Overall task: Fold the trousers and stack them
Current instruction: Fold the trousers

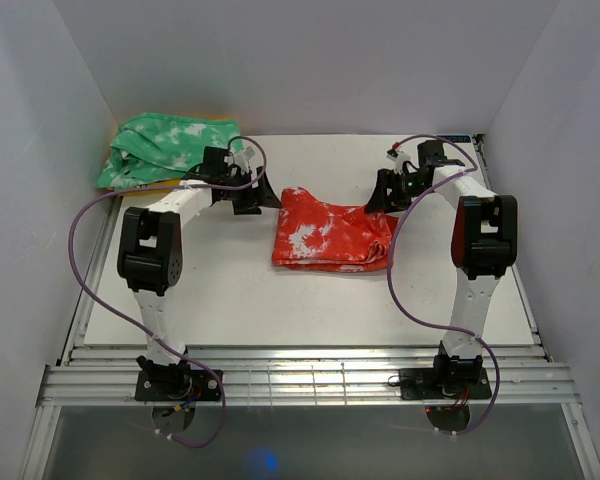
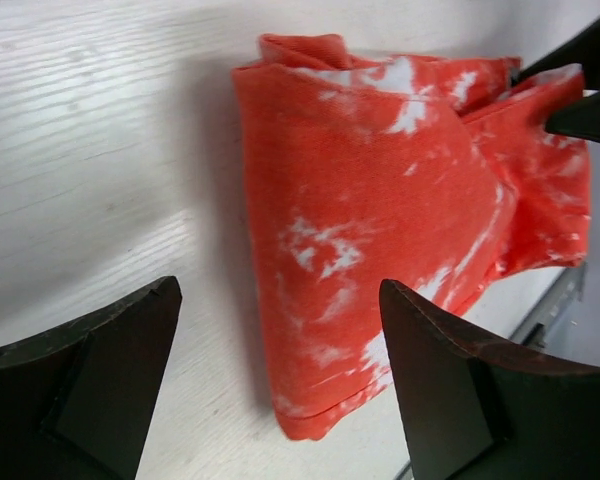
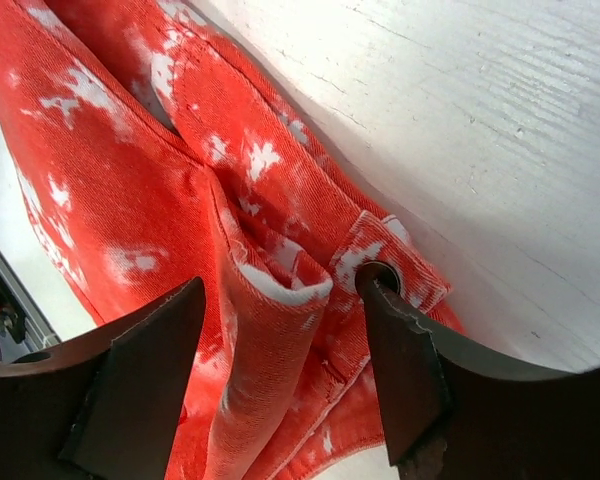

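The trousers (image 1: pixel 330 232), red-orange with white splotches, lie folded into a compact bundle at the middle of the white table. My left gripper (image 1: pixel 264 199) is at the bundle's far left corner. In the left wrist view it (image 2: pixel 278 290) is wide open and empty, with the folded edge of the trousers (image 2: pixel 380 200) just beyond the jaws. My right gripper (image 1: pixel 378 203) is at the bundle's far right corner. In the right wrist view it (image 3: pixel 280 285) is open, and a raised fold of the waistband (image 3: pixel 270 300) stands between its jaws, which are not closed on it.
A green white-mottled garment (image 1: pixel 170 145) lies at the table's far left corner, on top of a yellow cloth (image 1: pixel 156 185) of which only slivers show. White walls enclose the table on three sides. A metal rail (image 1: pixel 300 380) runs along the near edge.
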Robot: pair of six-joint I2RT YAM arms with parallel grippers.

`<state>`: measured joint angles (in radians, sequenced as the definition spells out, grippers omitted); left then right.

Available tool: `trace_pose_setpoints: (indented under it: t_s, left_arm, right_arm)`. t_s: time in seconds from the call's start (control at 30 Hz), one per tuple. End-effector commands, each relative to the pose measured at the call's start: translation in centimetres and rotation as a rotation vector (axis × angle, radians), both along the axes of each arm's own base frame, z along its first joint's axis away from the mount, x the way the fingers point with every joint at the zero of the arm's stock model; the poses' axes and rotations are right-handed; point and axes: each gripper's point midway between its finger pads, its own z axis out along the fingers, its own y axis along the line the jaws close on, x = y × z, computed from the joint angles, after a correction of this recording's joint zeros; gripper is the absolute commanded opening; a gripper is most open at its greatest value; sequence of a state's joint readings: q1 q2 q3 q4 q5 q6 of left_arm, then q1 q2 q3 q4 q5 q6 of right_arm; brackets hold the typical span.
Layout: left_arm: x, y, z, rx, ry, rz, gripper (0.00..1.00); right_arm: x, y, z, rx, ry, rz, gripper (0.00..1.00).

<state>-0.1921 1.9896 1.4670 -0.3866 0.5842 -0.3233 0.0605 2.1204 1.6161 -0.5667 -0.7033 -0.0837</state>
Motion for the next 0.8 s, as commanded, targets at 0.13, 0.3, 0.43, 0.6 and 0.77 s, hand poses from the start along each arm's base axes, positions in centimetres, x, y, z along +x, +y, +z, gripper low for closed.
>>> trace_pose_setpoints:
  t_s: [0.13,0.3,0.43,0.6,0.77]
  left_arm:
    - [-0.7,-4.2,-0.3,-0.292,0.07,-0.124,0.84]
    - [-0.6,-4.7,-1.2,-0.353,0.104,-0.11,0.75]
    - [-0.3,-4.0,-2.6,-0.367,0.151,-0.063,0.51]
    - [-0.5,-3.0,-2.4,-0.412,0.161,-0.053,0.0]
    - [-1.4,-2.5,-2.2,-0.432,0.166,-0.043,0.0]
  right_arm:
    - [1.2,1.1,1.4,0.066,-0.057,0.033,0.63]
    - [0.9,1.3,1.4,0.089,-0.053,0.042,0.38]
    - [0.6,0.8,1.5,0.105,-0.05,0.036,0.19]
    - [0.3,-0.4,1.9,0.127,-0.045,0.009,0.08]
    - [-0.2,-3.3,2.5,0.164,-0.067,-0.038,0.08]
